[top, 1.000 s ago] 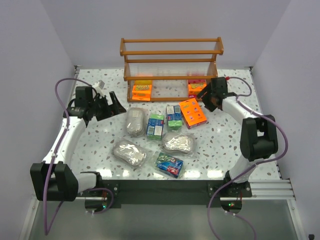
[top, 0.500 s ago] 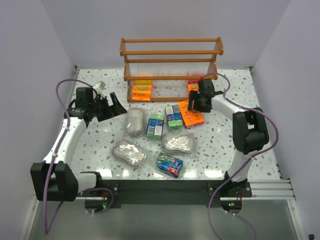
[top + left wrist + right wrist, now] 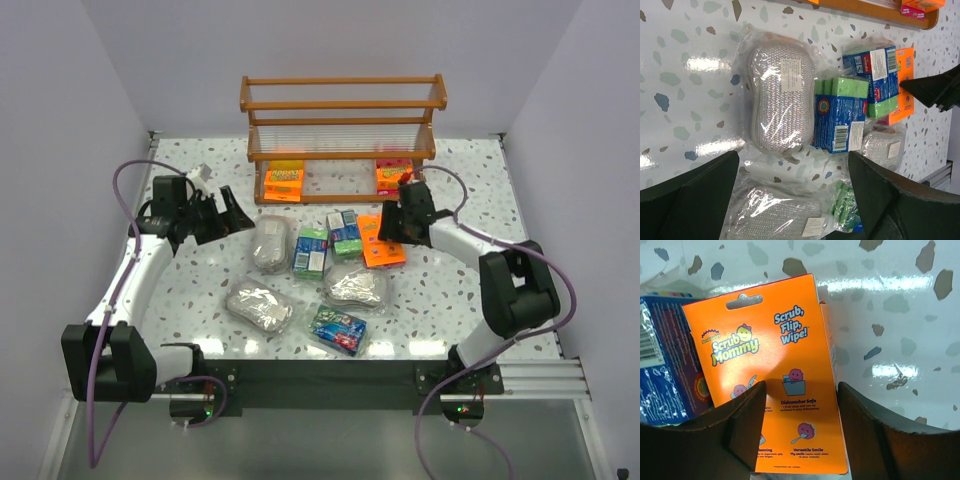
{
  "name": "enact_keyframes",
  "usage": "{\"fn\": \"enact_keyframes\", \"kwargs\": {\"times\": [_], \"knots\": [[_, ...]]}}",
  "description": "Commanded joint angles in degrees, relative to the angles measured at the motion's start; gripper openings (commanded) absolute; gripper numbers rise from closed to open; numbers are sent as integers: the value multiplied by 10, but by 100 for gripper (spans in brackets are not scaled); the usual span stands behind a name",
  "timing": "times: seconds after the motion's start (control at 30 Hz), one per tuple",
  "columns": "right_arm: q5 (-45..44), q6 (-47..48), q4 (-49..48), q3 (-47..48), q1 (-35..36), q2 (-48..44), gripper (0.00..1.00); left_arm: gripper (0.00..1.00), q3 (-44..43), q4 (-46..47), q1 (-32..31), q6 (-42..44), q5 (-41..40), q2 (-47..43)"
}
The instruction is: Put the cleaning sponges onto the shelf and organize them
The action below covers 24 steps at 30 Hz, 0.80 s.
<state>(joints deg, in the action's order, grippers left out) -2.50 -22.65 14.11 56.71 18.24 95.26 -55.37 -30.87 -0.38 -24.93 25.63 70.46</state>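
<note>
Right gripper (image 3: 800,390), jaws apart, over orange Scrub Mommy pack (image 3: 775,340) flat on tabletop (image 3: 890,340); left gripper (image 3: 793,157) wide apart over silvery-grey sponge pack (image 3: 780,100).

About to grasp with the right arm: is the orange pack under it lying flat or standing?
Lying flat: the orange pack rests on the table, printed face up toward the wrist camera.
</note>
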Motion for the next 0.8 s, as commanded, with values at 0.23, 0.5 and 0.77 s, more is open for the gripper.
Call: {"fn": "enact_keyframes", "kwargs": {"times": [0.23, 0.5, 0.77], "knots": [[36, -29, 109, -70, 101, -16, 61, 95, 6, 35, -1, -6, 23, 8], [-34, -77, 178, -12, 149, -3, 69, 95, -1, 24, -1, 2, 16, 1], [-136, -1, 238, 147, 131, 21, 83, 95, -7, 19, -1, 8, 20, 6]]}}
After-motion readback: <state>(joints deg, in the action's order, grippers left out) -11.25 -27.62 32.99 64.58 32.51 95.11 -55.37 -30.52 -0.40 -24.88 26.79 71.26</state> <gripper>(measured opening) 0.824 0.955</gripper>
